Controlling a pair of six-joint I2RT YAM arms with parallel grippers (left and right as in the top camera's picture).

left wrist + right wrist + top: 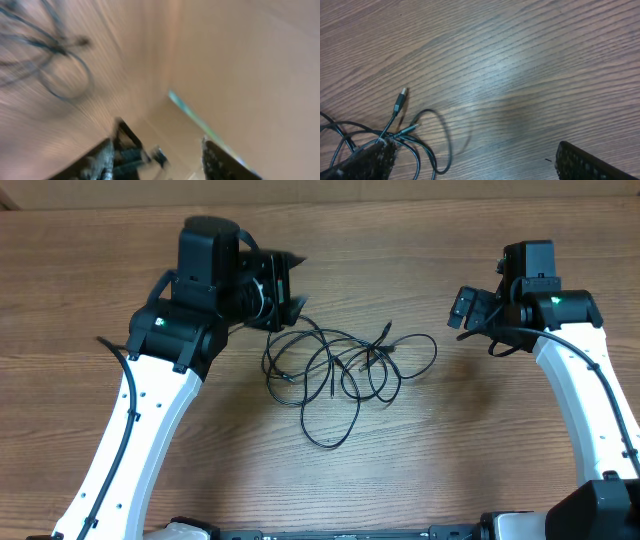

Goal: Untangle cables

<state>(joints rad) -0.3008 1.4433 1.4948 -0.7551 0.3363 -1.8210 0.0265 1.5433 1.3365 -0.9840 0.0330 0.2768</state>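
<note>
Table (500, 450): one, wood-grained, and it carries only the cords beneath the two grippers.
Arms: two. The left arm (150, 420) and right arm (585, 390) each reach in from their own side, so the tangle lies between their tips.
Left gripper (292, 285): its fingers are apart, with nothing between them that I can make out, though its own view is blurred. It hangs well above the tangle's near edge, and no strand touches it. This does not look like a stance for taking hold of an outer loop.
Right gripper (462, 310): the jaws are spread wide and hold nothing. It hovers near the tangle's opposite edge, probably to take the far side so a strand can be drawn out.
Cables (345, 365): one knot of thin black cords lies flat on the table between the grippers, closer to the left one's fingertips. The loops cross many times, so I cannot count the cords. The untangling seems hardly begun.
Plugs (400, 100): two show ahead of the right gripper at the tangle's edge. One lies clear of the loops and is likely the easiest end to grasp.
</note>
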